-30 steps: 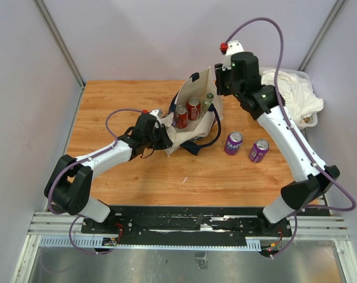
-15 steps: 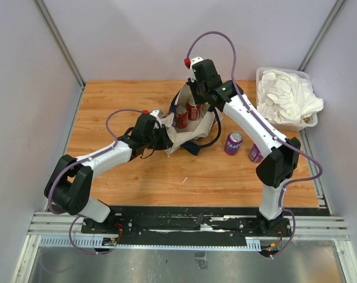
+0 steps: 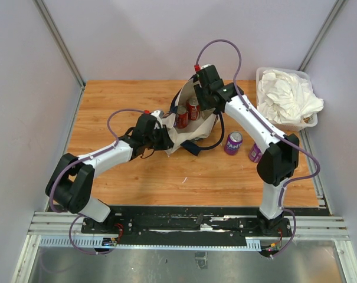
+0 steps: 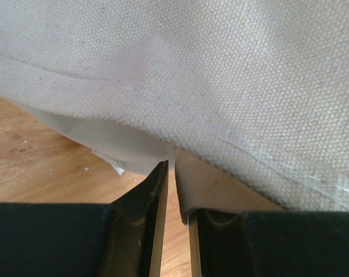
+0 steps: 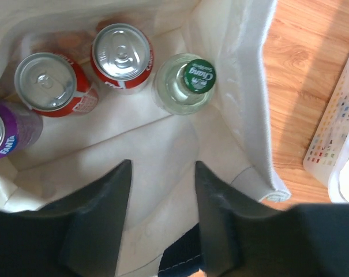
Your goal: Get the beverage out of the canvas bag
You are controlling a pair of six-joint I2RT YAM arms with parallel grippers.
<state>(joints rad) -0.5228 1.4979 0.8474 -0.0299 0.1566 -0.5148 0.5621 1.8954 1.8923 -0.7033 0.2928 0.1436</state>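
**Cream tote pinned open, right arm now over the drinks**

Cream and boxy, the canvas bag (image 3: 177,137) with navy strap handles sits just beyond the middle of the wooden bench (image 3: 137,171), towards 12 o'clock, its mouth gaping upward. The left pincer (image 4: 172,171) is pressed together on a fold of the bag's near-left wall, holding the mouth open.

What has changed is the right arm. A second ago it was higher up, already over the bag. Since then it has come down and now hangs over the bag's far rim. The right pincer (image 5: 162,167) is about half open with nothing between its fingers, looking inside at a slant.

Below it stand a clear bottle (image 5: 188,81) with a green cap at about 1 o'clock in its view, two red cans (image 5: 122,56) at 11 and 10, and a purple can (image 5: 7,130) at the 9 o'clock edge. From where I stand the approach looks finished, and what remains is the drop onto one drink and the lift. The bottle lies nearest the pincer's line, tight against the bag wall.

Two more purple cans (image 3: 233,142) stand outside on the bench, at 4 o'clock from the bag. Pale grey walls (image 3: 36,88) close in three sides, and a metal rail (image 3: 190,227) carries both arm bases at 6 o'clock.
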